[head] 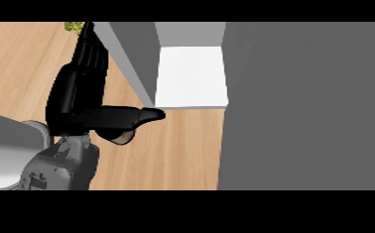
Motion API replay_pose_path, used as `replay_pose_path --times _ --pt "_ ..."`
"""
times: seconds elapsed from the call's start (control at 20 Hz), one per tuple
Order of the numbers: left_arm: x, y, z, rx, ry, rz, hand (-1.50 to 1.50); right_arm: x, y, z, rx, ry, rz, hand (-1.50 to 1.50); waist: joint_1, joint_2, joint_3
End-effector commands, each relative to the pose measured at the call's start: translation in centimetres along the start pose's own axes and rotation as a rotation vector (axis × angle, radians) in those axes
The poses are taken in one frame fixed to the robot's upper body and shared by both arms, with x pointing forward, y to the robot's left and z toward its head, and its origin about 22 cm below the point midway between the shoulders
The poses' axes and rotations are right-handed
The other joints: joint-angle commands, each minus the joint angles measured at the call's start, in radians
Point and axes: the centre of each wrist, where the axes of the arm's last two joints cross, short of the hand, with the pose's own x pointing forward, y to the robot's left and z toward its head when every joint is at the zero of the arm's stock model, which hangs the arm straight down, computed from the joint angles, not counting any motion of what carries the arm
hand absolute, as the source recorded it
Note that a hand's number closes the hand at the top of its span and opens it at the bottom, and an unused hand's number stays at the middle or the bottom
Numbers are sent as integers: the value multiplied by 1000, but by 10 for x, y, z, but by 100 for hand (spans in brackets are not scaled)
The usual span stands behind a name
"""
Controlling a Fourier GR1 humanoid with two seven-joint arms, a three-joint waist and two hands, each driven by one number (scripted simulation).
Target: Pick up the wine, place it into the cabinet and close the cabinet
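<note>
From my seat, the cabinet's white floor [192,76] lies open at twelve o'clock. The grey door [135,61] stands at eleven, just beside my left hand [88,95], whose straight fingers [92,48] run along it. A grey wall [296,105] blocks everything toward three. Bare worktop [179,150] at six leaves passage.

Grey forearm [62,167] – glossy black hand [81,98], rounded thumb.
</note>
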Motion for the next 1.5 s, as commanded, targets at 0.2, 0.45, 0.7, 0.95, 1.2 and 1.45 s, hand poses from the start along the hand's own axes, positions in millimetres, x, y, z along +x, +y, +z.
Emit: replay_pose_path --times 0.2,0.45,0.7,0.95,1.2,1.45 --pt "45 -64 1 -59 42 41 -150 45 11 19 40 9 -25 -150 3 0 6" --pt "69 -77 13 -61 32 60 -150 45 15 18 29 20 -30 -150 6 -2 7" --pt "66 -91 36 -57 51 79 -150 75 22 28 15 19 -53 -150 12 -1 5" --pt "92 -107 17 -22 61 58 -150 68 32 18 14 13 -57 -150 14 0 6" --pt "86 -102 36 11 37 40 -150 82 24 23 14 38 -21 -150 16 0 6" --pt "97 -100 39 47 30 23 -150 79 34 28 23 42 -51 -150 9 -2 6"
